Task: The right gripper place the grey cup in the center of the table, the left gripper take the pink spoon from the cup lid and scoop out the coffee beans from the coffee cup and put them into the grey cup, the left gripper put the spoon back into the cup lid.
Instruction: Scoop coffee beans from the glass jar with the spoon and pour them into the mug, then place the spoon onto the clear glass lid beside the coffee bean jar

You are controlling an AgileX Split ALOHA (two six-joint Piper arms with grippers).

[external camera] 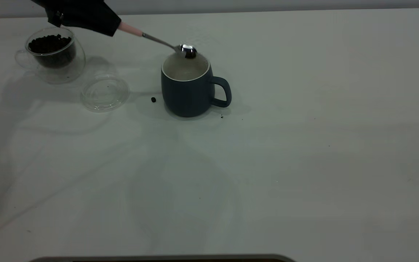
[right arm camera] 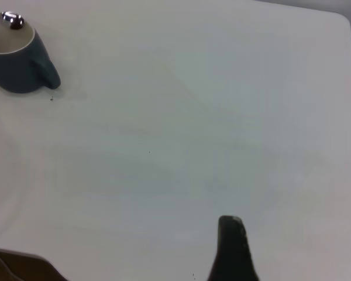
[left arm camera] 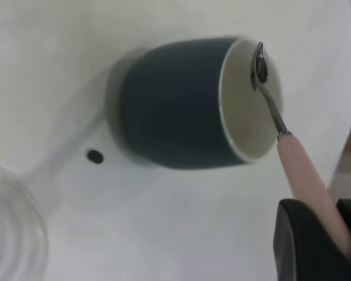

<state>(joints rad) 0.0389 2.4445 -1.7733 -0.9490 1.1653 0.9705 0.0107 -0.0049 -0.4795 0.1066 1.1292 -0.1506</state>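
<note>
The grey cup (external camera: pixel 186 91) stands upright on the table (external camera: pixel 304 145), left of its middle, handle to the right. My left gripper (external camera: pixel 109 23) is shut on the pink spoon (external camera: pixel 158 40) by its handle and holds it above the table. The spoon's metal bowl, with a dark bean or two in it, hovers over the cup's far rim. This also shows in the left wrist view, with the spoon (left arm camera: pixel 298 170) over the cup (left arm camera: pixel 169 105). The coffee cup (external camera: pixel 51 54), holding a heap of coffee beans (external camera: pixel 51 45), stands at the far left. The cup lid (external camera: pixel 104 92) lies bare in front of it.
One loose bean (external camera: pixel 153 99) lies on the table just left of the grey cup, also in the left wrist view (left arm camera: pixel 95 156). My right gripper (right arm camera: pixel 231 249) is parked far to the right of the grey cup (right arm camera: pixel 14 67), out of the exterior view.
</note>
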